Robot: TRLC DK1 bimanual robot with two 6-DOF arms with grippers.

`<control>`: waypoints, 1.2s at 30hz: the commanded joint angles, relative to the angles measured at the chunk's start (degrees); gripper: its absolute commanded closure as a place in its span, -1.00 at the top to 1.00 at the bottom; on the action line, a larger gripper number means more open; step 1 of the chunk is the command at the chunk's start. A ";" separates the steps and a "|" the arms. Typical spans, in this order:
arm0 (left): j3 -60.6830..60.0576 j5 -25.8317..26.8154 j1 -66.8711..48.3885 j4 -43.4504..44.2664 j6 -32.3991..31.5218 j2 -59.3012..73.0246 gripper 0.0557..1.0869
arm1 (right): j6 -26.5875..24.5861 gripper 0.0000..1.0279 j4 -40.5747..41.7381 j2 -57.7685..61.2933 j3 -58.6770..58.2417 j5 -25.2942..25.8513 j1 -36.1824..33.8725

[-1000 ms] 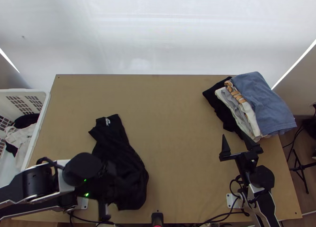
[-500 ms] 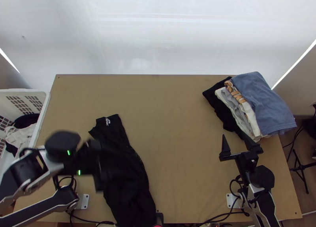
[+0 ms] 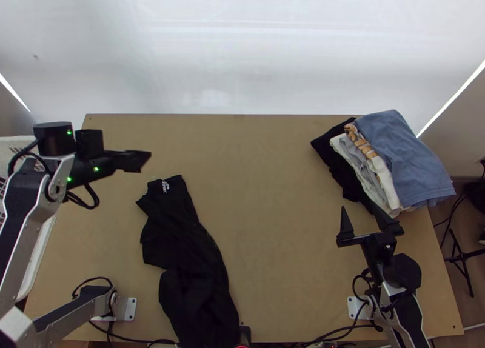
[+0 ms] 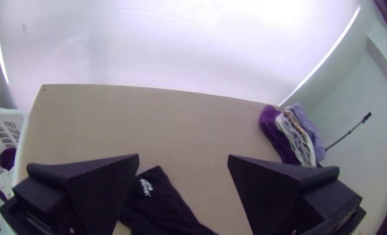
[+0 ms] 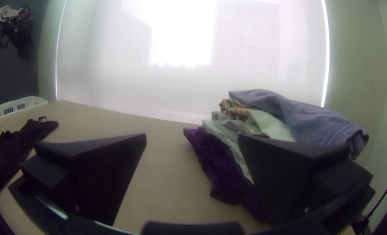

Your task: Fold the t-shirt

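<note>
One black t-shirt (image 3: 191, 263) lies in a long rumpled strip in my top view, well left of one stack (image 3: 403, 160); I judge it partly folded, crosswise folds remaining. Left wrist view: my left gripper (image 4: 183, 155) has two empty fingers apart. Right wrist view: my right gripper (image 5: 192, 134) likewise, near the stack.

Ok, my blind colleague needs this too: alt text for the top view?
A black garment lies rumpled on a wooden table; the left gripper hovers near its far end. At right, a stack of folded clothes lies beyond the right gripper.
</note>
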 commanded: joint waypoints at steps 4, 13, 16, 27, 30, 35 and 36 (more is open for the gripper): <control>0.05 -7.43 11.30 -4.20 3.64 2.69 0.92 | 0.01 0.91 0.04 0.01 0.01 0.00 0.01; -0.30 -10.51 14.20 -10.53 4.96 0.15 0.92 | 4.76 0.91 -0.05 -0.08 0.01 -0.18 3.35; -2.41 -10.51 15.87 -10.44 6.27 -0.21 0.92 | 4.76 0.91 0.04 -0.08 0.01 -0.18 3.17; -7.95 -10.42 16.66 -8.86 6.80 -0.91 0.92 | -0.25 0.91 -0.84 0.27 0.10 -0.53 0.97; -8.74 -10.42 16.57 -8.42 6.98 -0.91 0.92 | -2.80 0.91 -0.75 4.05 0.10 -0.44 -0.52; -9.53 -10.33 15.26 -7.80 6.80 -0.47 0.92 | -3.41 0.91 -3.30 16.01 8.71 0.35 -2.02; -9.97 -10.42 14.73 -7.01 6.54 -0.38 0.92 | -2.45 0.91 -5.15 23.21 13.20 0.79 -2.63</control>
